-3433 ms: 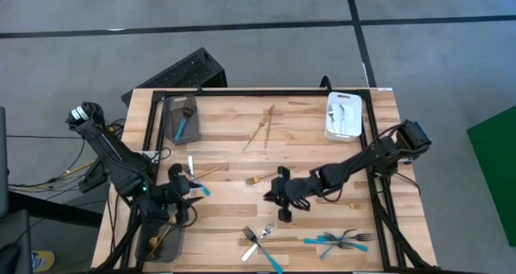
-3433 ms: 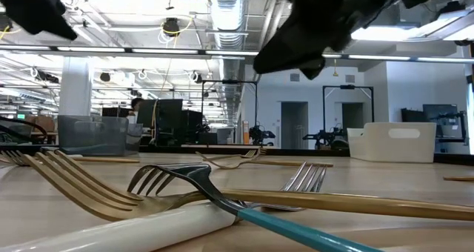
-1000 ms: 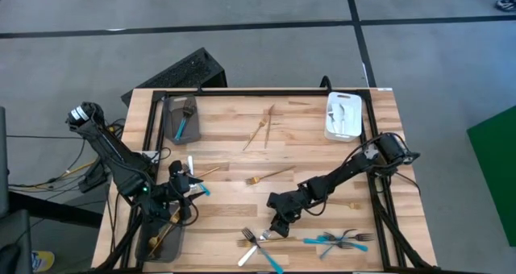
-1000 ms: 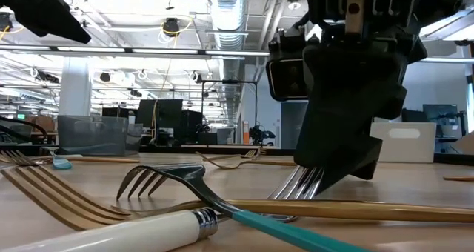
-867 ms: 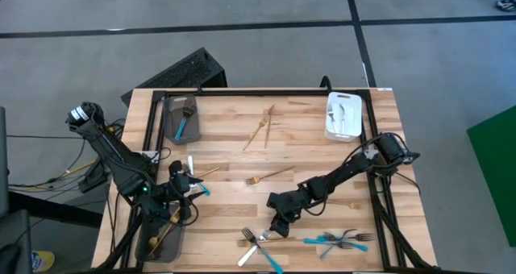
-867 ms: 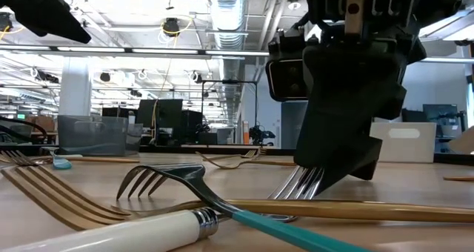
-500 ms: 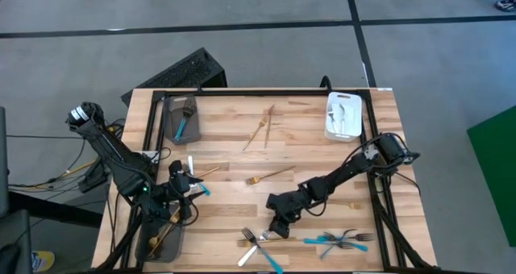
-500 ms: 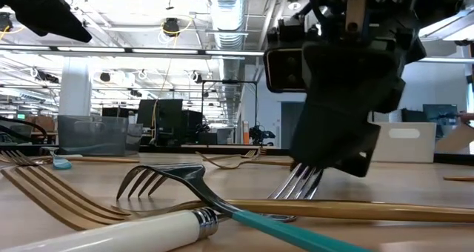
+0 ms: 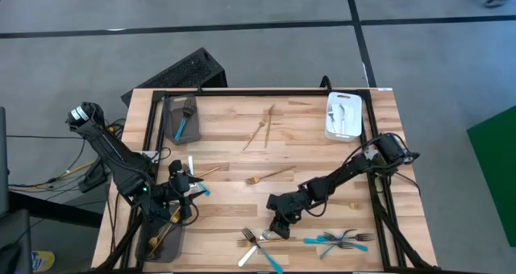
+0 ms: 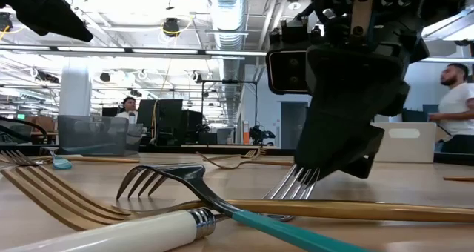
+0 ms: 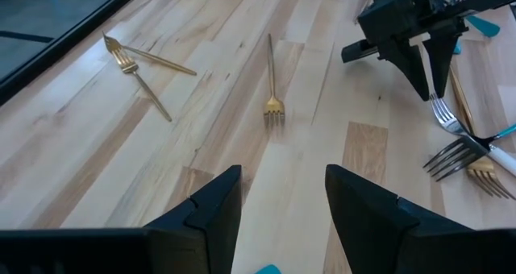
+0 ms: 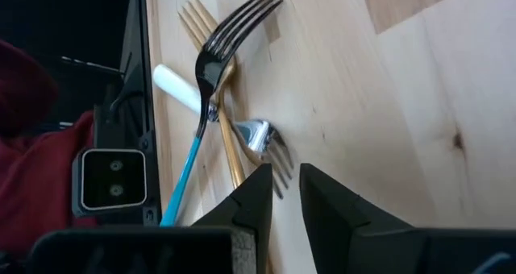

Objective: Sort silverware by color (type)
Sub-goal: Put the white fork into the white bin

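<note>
two people (image 10: 453,96) behind the wooden table (image 9: 306,157).

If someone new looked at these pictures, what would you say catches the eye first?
Probably the right gripper pressed down on a silver fork in the tangle of forks at the table's near edge. Next, the left gripper waiting open near the left edge, beside a grey tray holding gold utensils.

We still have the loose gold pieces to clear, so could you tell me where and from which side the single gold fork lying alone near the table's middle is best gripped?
Probably mid-handle, from straight above. The gold fork lies flat on the bare table, nothing touching it, so jaws set across its thin straight handle should close cleanly. The left gripper is open and facing it.
</note>
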Available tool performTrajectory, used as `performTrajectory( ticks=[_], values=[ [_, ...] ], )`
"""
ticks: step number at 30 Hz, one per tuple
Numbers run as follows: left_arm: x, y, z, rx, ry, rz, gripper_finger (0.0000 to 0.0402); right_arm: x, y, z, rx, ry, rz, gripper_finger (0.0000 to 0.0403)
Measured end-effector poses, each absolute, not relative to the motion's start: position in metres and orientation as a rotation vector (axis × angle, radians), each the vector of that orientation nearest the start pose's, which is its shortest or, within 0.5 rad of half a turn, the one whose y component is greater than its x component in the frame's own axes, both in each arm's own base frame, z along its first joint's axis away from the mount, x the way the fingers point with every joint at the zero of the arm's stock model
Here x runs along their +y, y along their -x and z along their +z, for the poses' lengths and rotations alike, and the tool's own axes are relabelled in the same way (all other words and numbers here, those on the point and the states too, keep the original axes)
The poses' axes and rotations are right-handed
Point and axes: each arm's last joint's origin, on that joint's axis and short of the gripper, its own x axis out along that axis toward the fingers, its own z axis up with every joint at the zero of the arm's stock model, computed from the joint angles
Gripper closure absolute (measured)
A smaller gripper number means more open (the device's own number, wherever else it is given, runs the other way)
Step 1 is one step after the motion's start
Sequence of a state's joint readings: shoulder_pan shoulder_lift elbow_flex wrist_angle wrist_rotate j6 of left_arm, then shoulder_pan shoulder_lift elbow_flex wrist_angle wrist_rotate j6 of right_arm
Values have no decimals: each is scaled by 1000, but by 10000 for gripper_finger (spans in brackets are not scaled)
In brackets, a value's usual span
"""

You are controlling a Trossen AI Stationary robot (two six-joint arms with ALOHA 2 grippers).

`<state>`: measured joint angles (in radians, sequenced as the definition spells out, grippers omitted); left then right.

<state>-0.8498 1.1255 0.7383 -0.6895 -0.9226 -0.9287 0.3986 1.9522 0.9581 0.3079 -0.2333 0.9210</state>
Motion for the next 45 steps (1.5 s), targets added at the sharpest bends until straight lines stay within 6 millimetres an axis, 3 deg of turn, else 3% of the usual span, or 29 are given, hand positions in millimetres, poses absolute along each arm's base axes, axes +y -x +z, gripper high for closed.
performTrajectory(
  ticks=[26, 37, 45],
  values=[
    [-132, -147, 230, 541, 54, 369, 233, 151, -343, 112, 932, -779, 191, 312],
    [-132, -147, 230, 542, 51, 368, 233, 150, -344, 113, 917, -765, 194, 390],
    [-132, -147, 230, 543, 51, 367, 233, 144, -346, 116, 883, -716, 167, 390]
  ],
)
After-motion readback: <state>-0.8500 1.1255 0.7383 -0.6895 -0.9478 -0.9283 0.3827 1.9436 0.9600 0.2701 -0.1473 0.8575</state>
